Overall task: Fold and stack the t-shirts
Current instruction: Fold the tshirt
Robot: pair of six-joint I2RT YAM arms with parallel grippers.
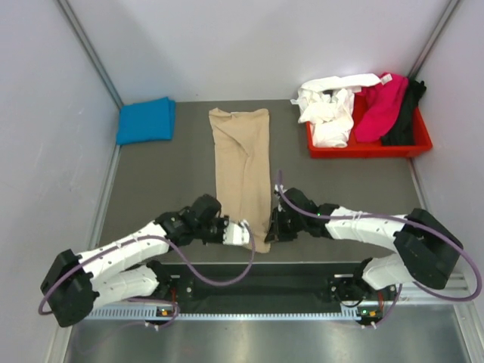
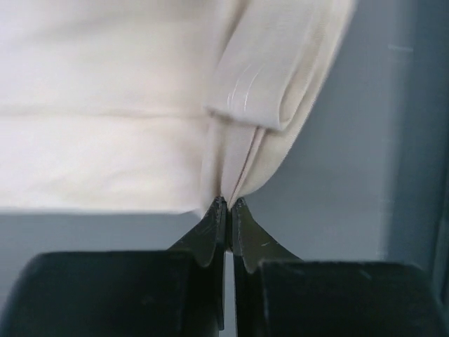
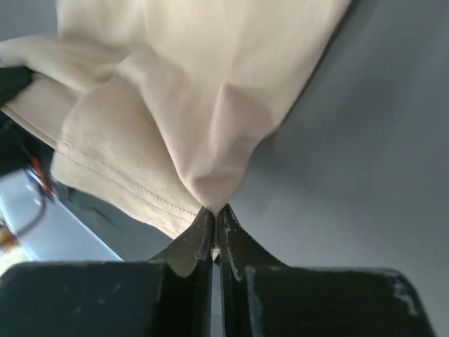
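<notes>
Tan t-shirt (image 1: 242, 162) corners vanish inside left gripper (image 1: 248, 234) and right gripper (image 1: 270, 227).

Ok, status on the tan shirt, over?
Left gripper, right gripper shut on near end of tan shirt. It lies long, narrow. Blue shirt, red tray off to sides.

Tan t-shirt (image 1: 240, 151): near corners, 6 o'clock, are masked by left gripper (image 1: 246, 234) and right gripper (image 1: 272, 227); far end is cropped in wrist views. Black t-shirt (image 1: 404, 113), 2 o'clock: partly covered by magenta t-shirt (image 1: 380, 106).
</notes>
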